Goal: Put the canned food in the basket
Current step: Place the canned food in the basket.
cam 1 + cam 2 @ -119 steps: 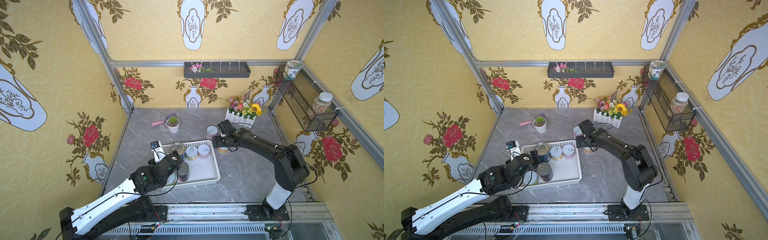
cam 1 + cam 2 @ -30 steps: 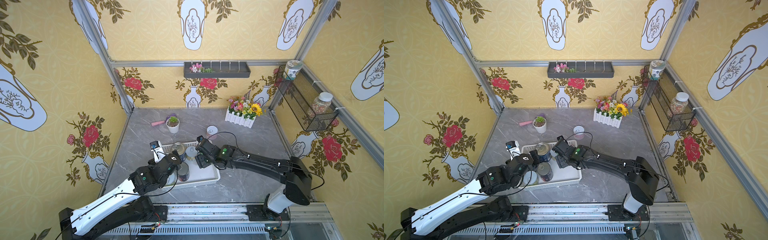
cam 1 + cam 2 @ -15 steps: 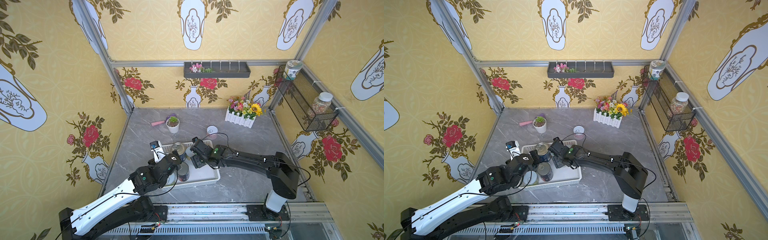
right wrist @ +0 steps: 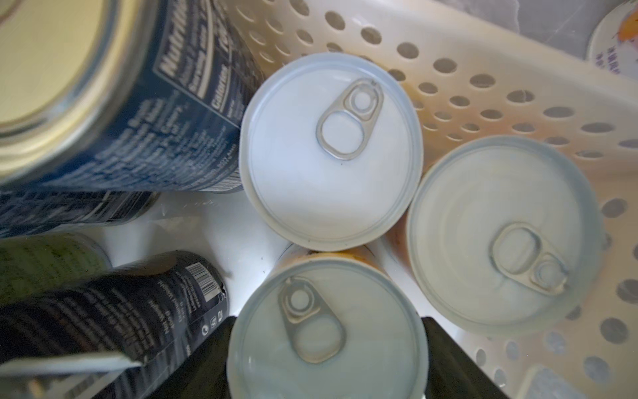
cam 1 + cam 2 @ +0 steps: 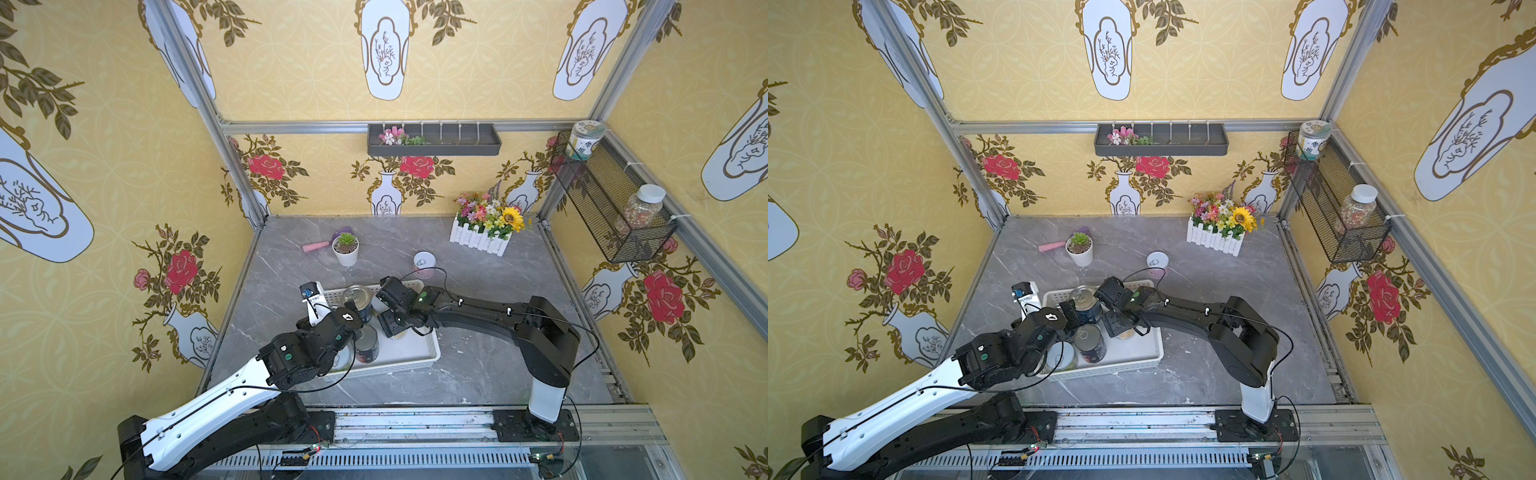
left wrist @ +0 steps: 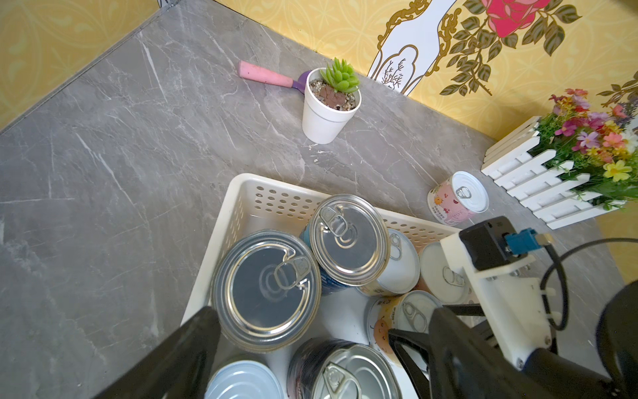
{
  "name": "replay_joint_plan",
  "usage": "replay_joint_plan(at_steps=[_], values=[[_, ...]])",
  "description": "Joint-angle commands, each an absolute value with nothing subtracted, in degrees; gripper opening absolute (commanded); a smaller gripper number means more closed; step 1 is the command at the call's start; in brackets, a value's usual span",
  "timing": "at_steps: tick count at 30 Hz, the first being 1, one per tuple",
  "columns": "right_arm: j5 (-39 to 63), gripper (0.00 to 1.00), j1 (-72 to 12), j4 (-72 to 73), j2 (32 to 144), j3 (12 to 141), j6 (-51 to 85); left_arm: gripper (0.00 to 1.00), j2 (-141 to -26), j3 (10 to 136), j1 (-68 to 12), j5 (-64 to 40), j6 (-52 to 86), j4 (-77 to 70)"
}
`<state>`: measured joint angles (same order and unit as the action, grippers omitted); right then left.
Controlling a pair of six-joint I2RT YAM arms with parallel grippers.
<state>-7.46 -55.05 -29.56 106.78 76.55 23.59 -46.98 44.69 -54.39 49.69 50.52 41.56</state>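
Right fingers (image 4: 459, 366) clamp a white-lidded can (image 4: 324, 331) beside a blue can (image 4: 138, 138) printed "Calories"; left fingers (image 6: 186, 355) splayed.

I look into a booth walled in yellow wallpaper (image 5: 478, 62) of roses and vases, with a grey marble worktop (image 5: 498, 365), a dark wall tray (image 5: 457, 146) and a black wire basket (image 5: 598, 208).

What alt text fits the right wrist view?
Right gripper closed on a white-lidded can inside the perforated white basket, beside two other white-lidded cans; larger dark-labelled cans stand close by.
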Motion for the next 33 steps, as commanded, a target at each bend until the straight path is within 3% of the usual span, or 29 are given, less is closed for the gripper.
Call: replay_joint_plan(at_steps=[1, 12, 23, 33], values=[[-7.1, 0.72, -54.8, -24.3, 107.3, 77.2, 23.6, 1.00, -47.0, 44.8, -54.4, 49.7, 49.9, 40.5], [-4.3, 0.75, -54.8, -22.5, 108.6, 77.8, 22.6, 1.00, -47.1, 44.9, -54.4, 49.7, 49.8, 40.5], [-2.5, 1.00, -53.9, -18.4, 103.5, 74.2, 22.0, 1.00, -47.0, 44.8, -54.4, 49.6, 49.8, 40.5], [-4.1, 0.97, -50.5, -16.7, 91.5, 68.5, 22.3, 1.00, -47.0, 44.7, -54.4, 49.7, 49.8, 40.5]])
